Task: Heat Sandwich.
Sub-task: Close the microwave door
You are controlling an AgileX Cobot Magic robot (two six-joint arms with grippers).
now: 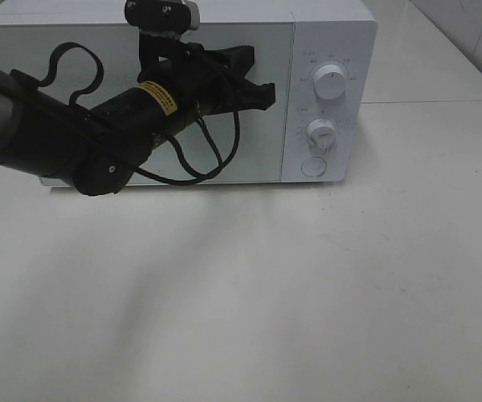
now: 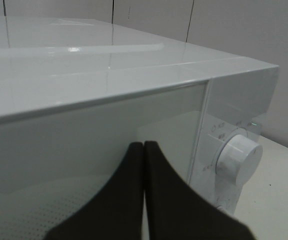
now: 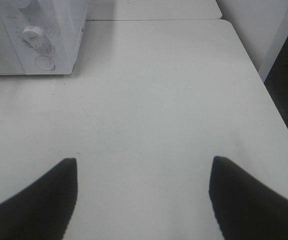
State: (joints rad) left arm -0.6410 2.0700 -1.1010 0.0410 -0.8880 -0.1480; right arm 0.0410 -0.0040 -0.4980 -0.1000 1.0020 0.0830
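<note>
The white microwave (image 1: 325, 50) stands at the back of the table with its glass door (image 1: 82, 59) closed. The sandwich is out of view in every frame. My left gripper (image 1: 268, 94) is shut and empty. It is raised in front of the door near the door's right edge, its tips (image 2: 143, 145) close to the glass beside the upper knob (image 2: 239, 159). My right gripper (image 3: 144, 160) is open over bare tabletop, to the right of the microwave (image 3: 59, 30), holding nothing. It does not show in the exterior high view.
The control panel carries an upper knob (image 1: 330, 84), a lower knob (image 1: 320, 131) and a round button (image 1: 313, 167). The white table (image 1: 308, 293) spreads out in front. Its right edge (image 3: 279, 115) drops to a dark floor. A second table surface (image 3: 154, 10) adjoins behind.
</note>
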